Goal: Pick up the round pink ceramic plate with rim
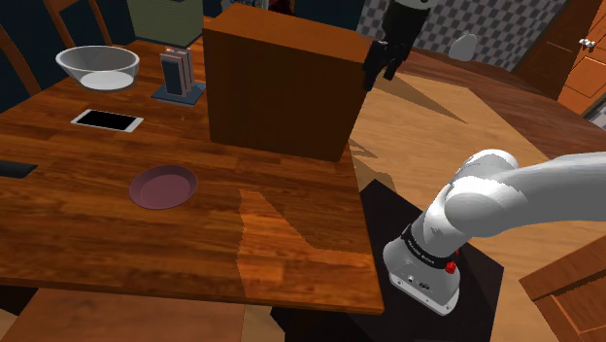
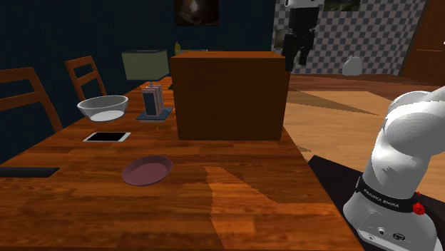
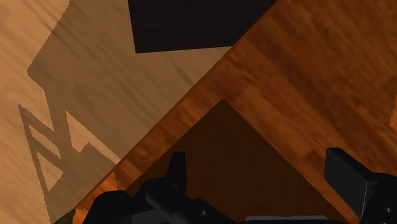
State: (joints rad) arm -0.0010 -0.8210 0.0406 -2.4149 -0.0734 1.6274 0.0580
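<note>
Pink plate (image 1: 163,186) is lying flat on the wooden table (image 1: 291,255), well apart from the tall brown box (image 1: 277,92), with bare wood showing all round its rim. I am observing the gripper (image 1: 379,64) hovering high over the box's corner beside the table edge, with its fingers standing wide apart and gripping nothing.

One wooden table (image 1: 291,253) carries one pink plate (image 1: 163,186). In the shoulder view, counting from the plate, there is one white-edged phone (image 1: 107,120) and one pale bowl (image 1: 97,67) toward 11 o'clock. One small holder (image 1: 177,75) is at 12, and one large wooden box (image 1: 282,87) is between 1 and 2. Two wooden chairs (image 2: 18,74) stand alongside the table. One white robot arm (image 1: 505,189).
</note>
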